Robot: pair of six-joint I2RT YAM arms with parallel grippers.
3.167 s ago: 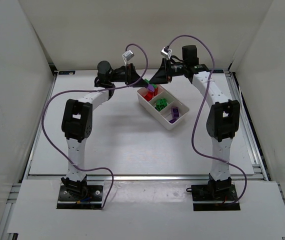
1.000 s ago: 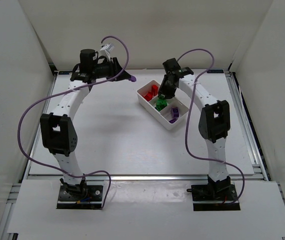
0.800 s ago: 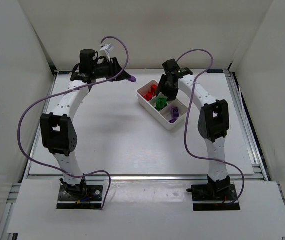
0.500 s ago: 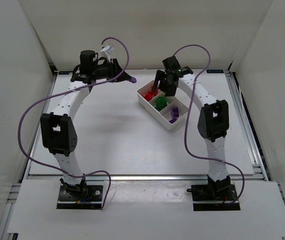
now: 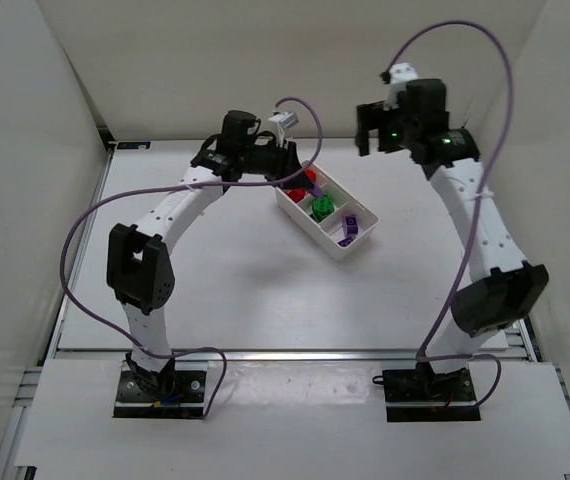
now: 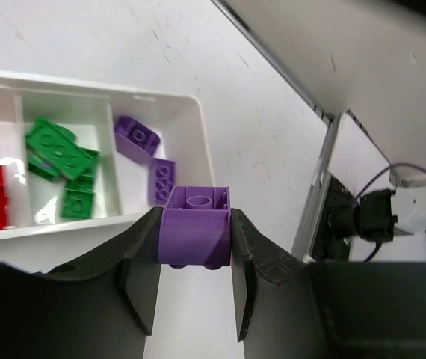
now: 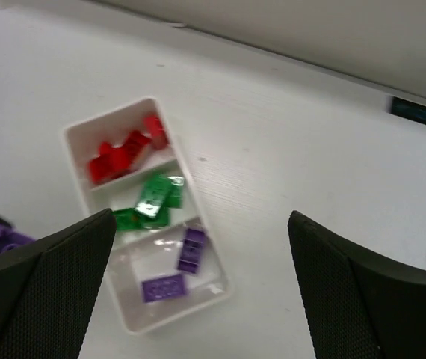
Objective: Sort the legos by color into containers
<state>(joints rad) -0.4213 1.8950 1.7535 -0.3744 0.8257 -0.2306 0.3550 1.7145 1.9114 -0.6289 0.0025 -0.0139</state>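
In the left wrist view a purple lego (image 6: 195,235) sits clamped between my left gripper (image 6: 195,247) fingers, held above the table just in front of the white tray (image 6: 198,142). From overhead, the left gripper (image 5: 290,170) hovers at the tray's (image 5: 337,248) far-left end. The containers hold red legos (image 5: 308,181), green legos (image 5: 321,207) and purple legos (image 5: 349,228), each colour in its own compartment. My right gripper (image 5: 373,130) is raised high behind the tray, jaws wide apart and empty. Its wrist view looks down on red (image 7: 123,146), green (image 7: 149,202) and purple (image 7: 176,265) bricks.
White walls enclose the table on the left, back and right. A metal rail (image 5: 500,270) runs along the right edge. Purple cables loop off both arms, the right one (image 5: 485,60) arching high over the back.
The right gripper has opened and risen up and back from the tray. The left arm has moved slightly right, still holding the purple lego close to the tray.
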